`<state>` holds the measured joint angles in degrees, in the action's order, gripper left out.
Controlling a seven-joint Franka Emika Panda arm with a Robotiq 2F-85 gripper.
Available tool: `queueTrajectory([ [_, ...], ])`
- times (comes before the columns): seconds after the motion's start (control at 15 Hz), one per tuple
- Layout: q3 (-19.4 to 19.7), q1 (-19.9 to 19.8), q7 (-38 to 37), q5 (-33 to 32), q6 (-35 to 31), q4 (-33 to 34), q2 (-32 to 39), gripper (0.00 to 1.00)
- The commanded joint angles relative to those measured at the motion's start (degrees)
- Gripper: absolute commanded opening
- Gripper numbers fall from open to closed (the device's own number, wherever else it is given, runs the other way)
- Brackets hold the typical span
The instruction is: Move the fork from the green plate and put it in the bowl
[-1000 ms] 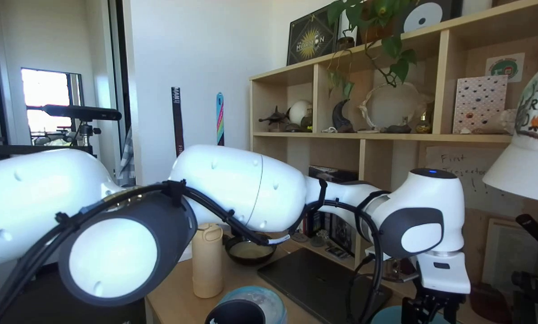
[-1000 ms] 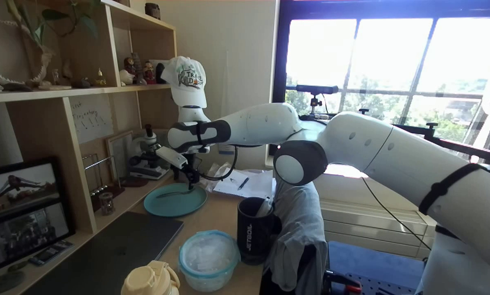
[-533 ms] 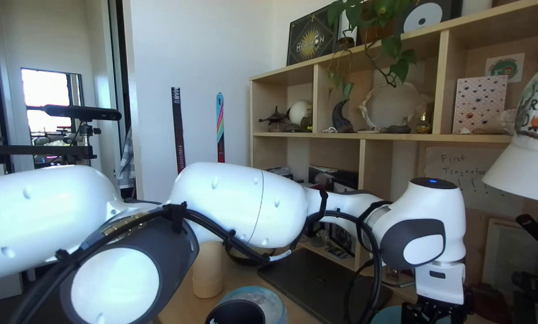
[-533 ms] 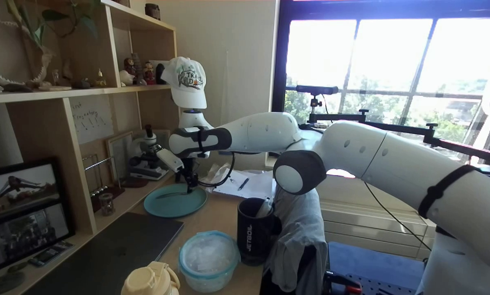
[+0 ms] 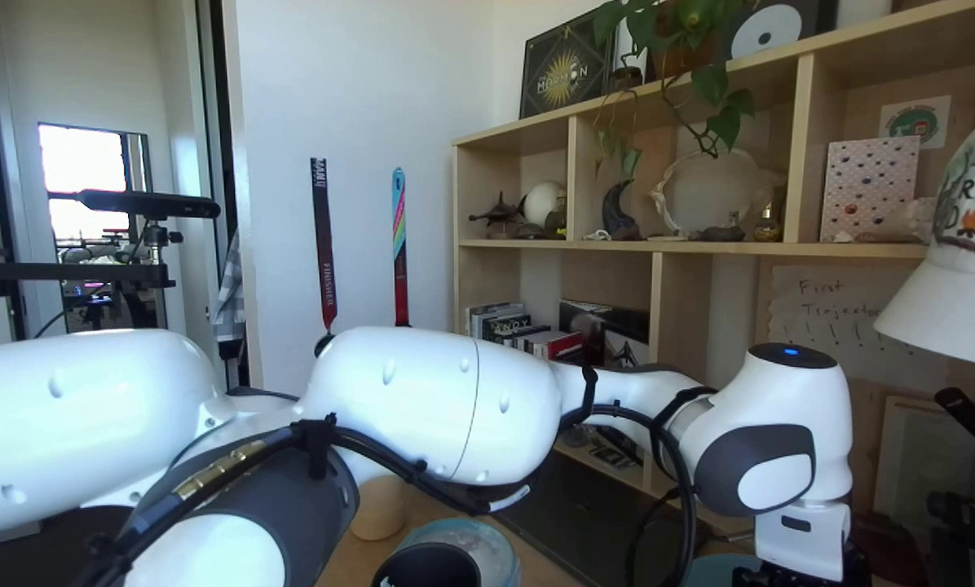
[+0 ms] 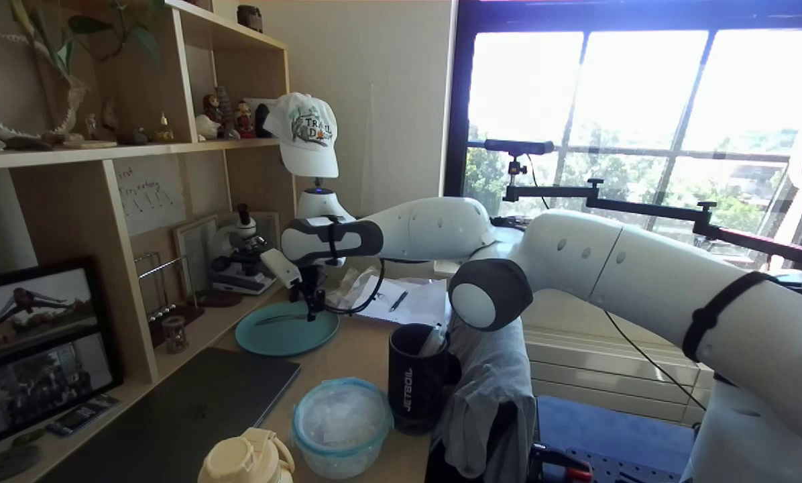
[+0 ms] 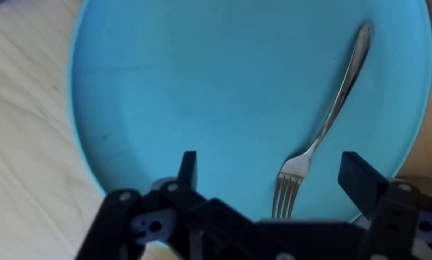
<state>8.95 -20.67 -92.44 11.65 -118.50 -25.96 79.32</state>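
Note:
The fork (image 7: 297, 166) lies flat on the teal-green plate (image 7: 208, 90) in the wrist view, its handle pointing to the upper right. It also shows on the plate (image 6: 287, 342) in an exterior view. My gripper (image 7: 269, 155) is open and empty, with its fingers spread on either side of the fork's head and neck. The tine tips meet the dark gripper body's edge in the picture. In an exterior view the gripper (image 6: 305, 305) is low over the plate's far right part. A dark bowl seen earlier behind the cream bottle is hidden by the arm.
A round lidded container (image 6: 340, 429) and a black mug (image 6: 414, 382) stand near the table's edge. A cream bottle (image 6: 243, 459) and a dark laptop (image 6: 193, 402) are nearer the camera. A microscope (image 6: 240, 265) stands behind the plate, beside the shelf (image 6: 126, 268).
The arm has sunk steadily, bringing the gripper lower towards the plate. The arm now covers the dark bowl and most of the bottle in an exterior view. The fork has not visibly moved.

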Motion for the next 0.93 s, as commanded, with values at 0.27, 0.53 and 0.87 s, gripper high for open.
queueTrajectory([
  [0.27,-1.7,-1.5,-0.2,0.3,-3.1,0.4,1.3,1.0],
  [0.53,-2.1,-1.9,-0.5,0.5,-4.1,0.0,1.4,1.0],
  [0.87,-3.3,-2.5,-0.8,0.9,-3.9,-0.3,1.6,1.0],
])
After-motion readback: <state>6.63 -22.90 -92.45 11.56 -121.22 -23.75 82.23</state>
